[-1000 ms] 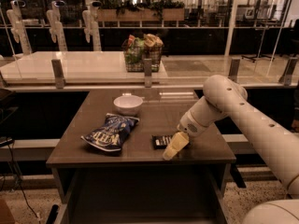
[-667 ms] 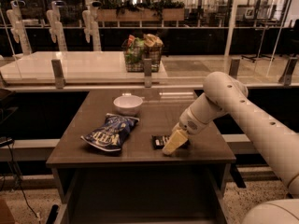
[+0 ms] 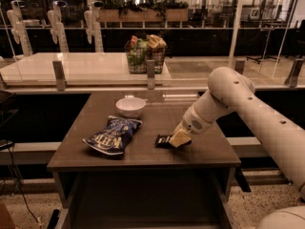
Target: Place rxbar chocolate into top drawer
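The rxbar chocolate [image 3: 163, 140] is a small flat black wrapper lying on the brown table top, right of centre and near the front edge. My gripper [image 3: 179, 139] comes down from the right on the pale arm and sits at the bar's right end, touching or covering it. The top drawer [image 3: 143, 197] stands pulled out below the table's front edge. Its inside is dark and shows nothing in it.
A crinkled blue chip bag [image 3: 113, 135] lies left of the bar. A white bowl [image 3: 130, 107] stands behind it. A wire basket of snacks [image 3: 145, 54] sits on the pale counter beyond the table [image 3: 95, 156]. A glass railing runs behind.
The gripper has lifted slightly at the right end of the bar. The bar stays on the table in nearly the same spot. The chip bag and bowl have not moved.
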### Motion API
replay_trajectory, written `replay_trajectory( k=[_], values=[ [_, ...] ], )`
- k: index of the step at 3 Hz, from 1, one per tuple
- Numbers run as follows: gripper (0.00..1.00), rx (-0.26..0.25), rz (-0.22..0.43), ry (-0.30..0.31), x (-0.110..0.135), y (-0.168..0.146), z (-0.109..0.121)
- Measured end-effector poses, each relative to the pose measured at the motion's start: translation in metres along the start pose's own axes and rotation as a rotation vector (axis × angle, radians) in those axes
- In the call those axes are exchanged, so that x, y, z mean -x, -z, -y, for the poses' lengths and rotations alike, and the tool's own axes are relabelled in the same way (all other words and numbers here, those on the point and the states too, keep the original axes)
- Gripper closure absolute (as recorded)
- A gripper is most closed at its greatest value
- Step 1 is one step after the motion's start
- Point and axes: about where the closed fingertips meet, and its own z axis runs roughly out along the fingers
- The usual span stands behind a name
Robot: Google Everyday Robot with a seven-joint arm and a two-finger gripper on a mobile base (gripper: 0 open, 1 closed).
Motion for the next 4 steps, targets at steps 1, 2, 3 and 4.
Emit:
replay_trajectory(
  k=[1,2,3,4],
  values=[
    [1.0,-0.002,0.024,0.013,0.005,0.015,-0.011],
    [1.0,0.006,0.042,0.016,0.005,0.032,-0.03],
    [1.0,0.04,0.071,0.001,0.0,0.045,-0.059],
    [1.0,0.108,0.089,-0.023,-0.009,0.055,-0.103]
  ],
)
